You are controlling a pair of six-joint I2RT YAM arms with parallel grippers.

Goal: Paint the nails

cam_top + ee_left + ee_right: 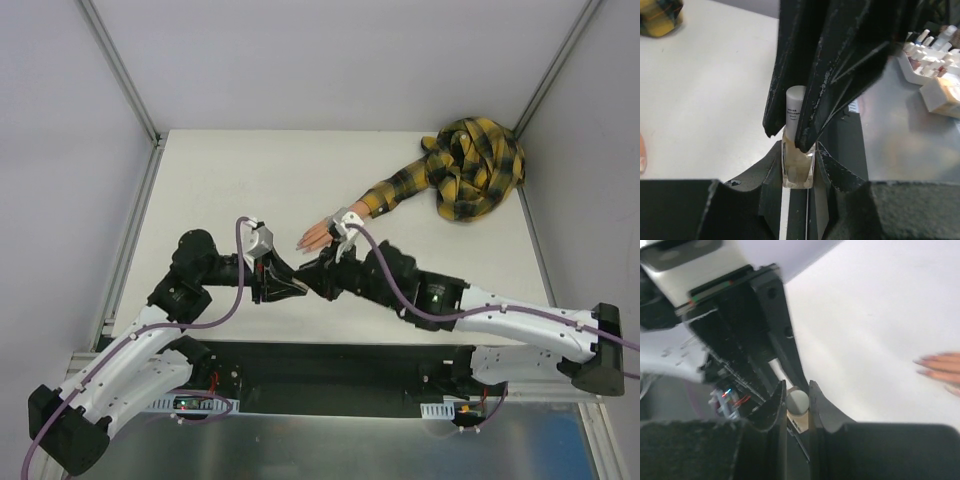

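My left gripper (799, 161) is shut on a small beige bottle (799, 170), held well above the table near its front middle (292, 284). The bottle's white cap (795, 102) points at my right gripper (798, 391), whose jaws are shut on the cap (799, 401) from both sides. The two grippers meet tip to tip in the top view, the right gripper (318, 279) coming from the right. The mannequin hand (320, 234) lies flat just beyond them, its yellow-black plaid sleeve (388, 196) running back right. Its pale nails (921, 361) point left, apart from both grippers.
The rest of the plaid garment (472, 168) is bunched at the back right corner. A white tray of small bottles (932, 52) sits on the metal shelf in front of the table. Aluminium frame posts (120, 70) stand at the back corners.
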